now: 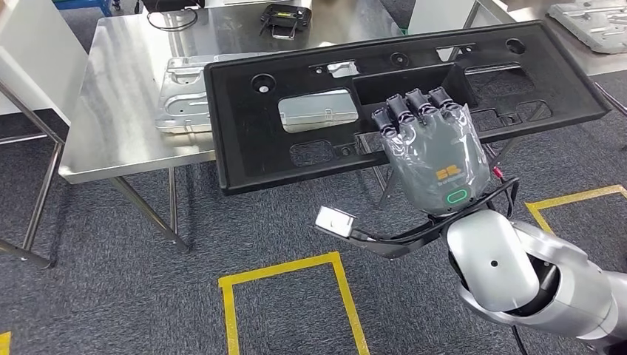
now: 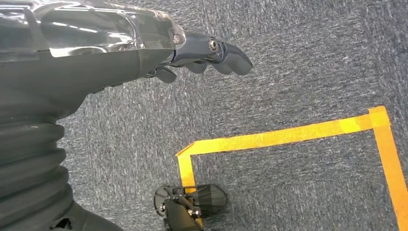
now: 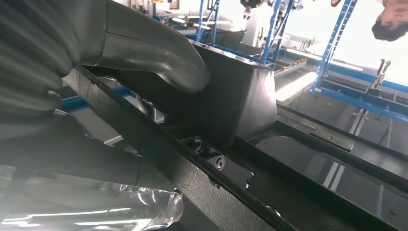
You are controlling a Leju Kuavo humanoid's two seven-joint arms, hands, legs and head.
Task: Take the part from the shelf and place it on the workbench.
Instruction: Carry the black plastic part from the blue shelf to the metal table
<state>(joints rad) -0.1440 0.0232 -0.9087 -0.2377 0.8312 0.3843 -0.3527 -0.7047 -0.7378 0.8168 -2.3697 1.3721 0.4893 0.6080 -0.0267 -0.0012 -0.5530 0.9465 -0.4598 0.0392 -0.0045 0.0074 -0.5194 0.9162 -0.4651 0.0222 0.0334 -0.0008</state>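
A long black plastic panel with several cut-outs hangs in the air in the head view, partly over the steel workbench and partly past its front edge. My right hand grips the panel near its near edge, fingers hooked into a rectangular opening. In the right wrist view the thumb presses against the panel's boxed recess. My left hand hangs low over the grey carpet with its fingers loosely curled and nothing in it.
A silver metal tray-like part lies on the workbench under the panel. A black device and a cable sit at the bench's far side. Yellow tape lines mark the carpet. Another grey part lies on a bench at the right.
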